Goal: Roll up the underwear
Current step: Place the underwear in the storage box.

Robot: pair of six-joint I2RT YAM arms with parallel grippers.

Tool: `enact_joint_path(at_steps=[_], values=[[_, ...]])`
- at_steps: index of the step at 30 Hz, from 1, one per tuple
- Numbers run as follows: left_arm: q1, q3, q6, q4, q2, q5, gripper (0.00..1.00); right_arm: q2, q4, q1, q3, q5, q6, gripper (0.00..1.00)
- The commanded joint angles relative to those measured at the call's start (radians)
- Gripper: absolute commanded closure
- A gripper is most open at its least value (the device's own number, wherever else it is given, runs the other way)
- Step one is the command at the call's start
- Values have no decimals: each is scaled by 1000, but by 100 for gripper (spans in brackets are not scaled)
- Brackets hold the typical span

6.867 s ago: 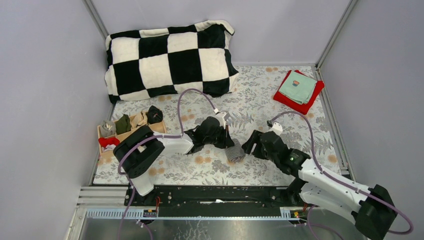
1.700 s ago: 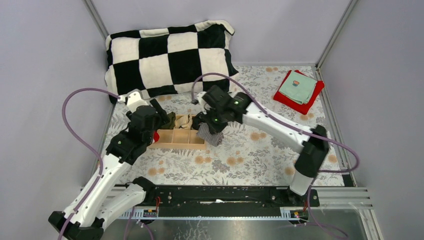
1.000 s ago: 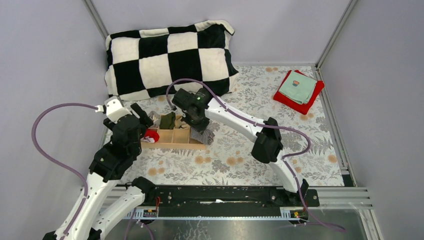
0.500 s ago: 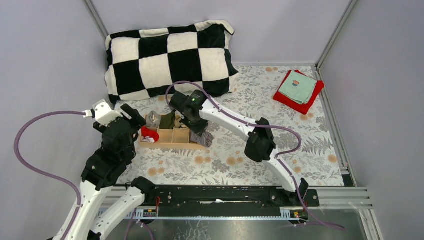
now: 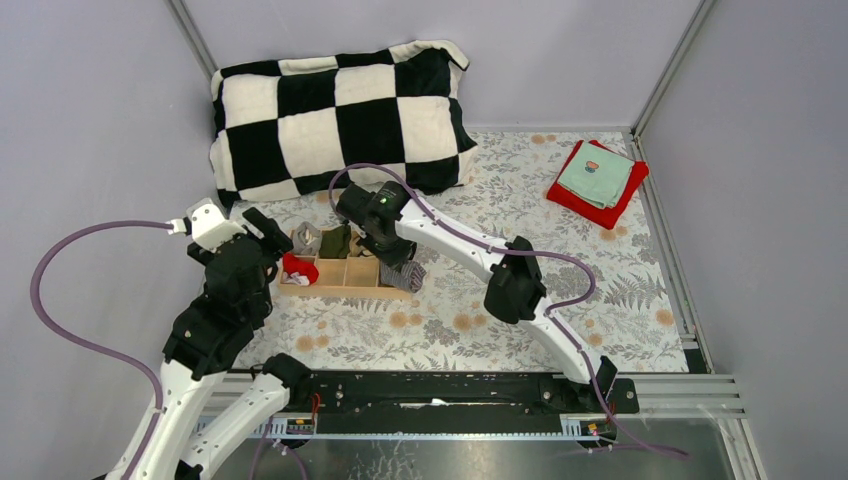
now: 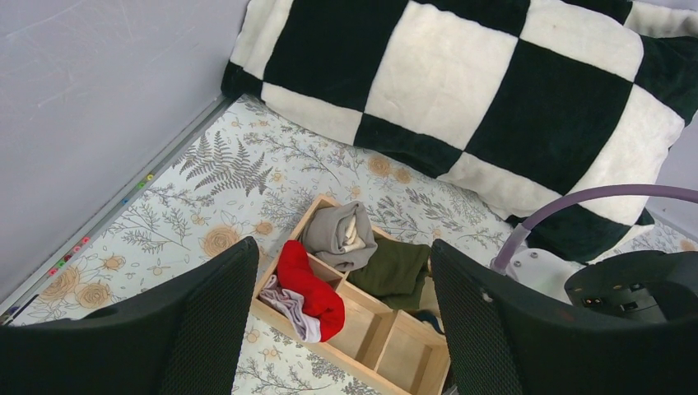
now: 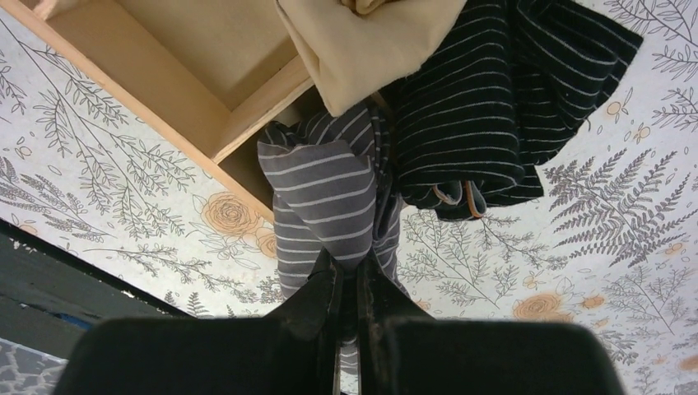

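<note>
**Grey shorts pinched at the box's right end; left claw idle**

Left of the wooden box (image 5: 340,275): the left claw (image 6: 342,247) hangs above the table (image 5: 450,330) with its fingers spread wide, holding nothing. The box shows between them, with rolled cloths (image 6: 337,234) in its left cells.

At the box's right end: the right claw (image 7: 347,265) is pinched tight on the grey striped shorts (image 7: 329,197). The cloth is bunched and sags from the pinch against the box's near right corner. Cannot tell whether any of it lies inside the end cell.

Just right of that, touching it: the black pinstriped shorts (image 7: 486,107) lie crumpled on the table by the box's end. A beige cloth (image 7: 370,41) overlaps their edge.

Handling, judged: both pairs are light, limp and without stiffness.
- A roll will likely slacken once released unless the cell walls wedge it.
- Best hold is across the bundle's full thickness at its middle. A single layer or loose hem would let it unspool.
- The black pair looks to need flattening first. Take it by the waistband, probably the firmest edge.
</note>
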Motion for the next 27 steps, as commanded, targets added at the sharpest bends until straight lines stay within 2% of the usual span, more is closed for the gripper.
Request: enact_joint_path(at_steps=[1,11,27], values=[[6,12,12,-10,4,-10,19,37,34,10,39,-5,-24,100],[5,7,7,-9,9,0,19,74,61,10,58,-44,-34,100],[5,-7,-6,-8,12,27,19,128,116,10,16,32,-21,100]])
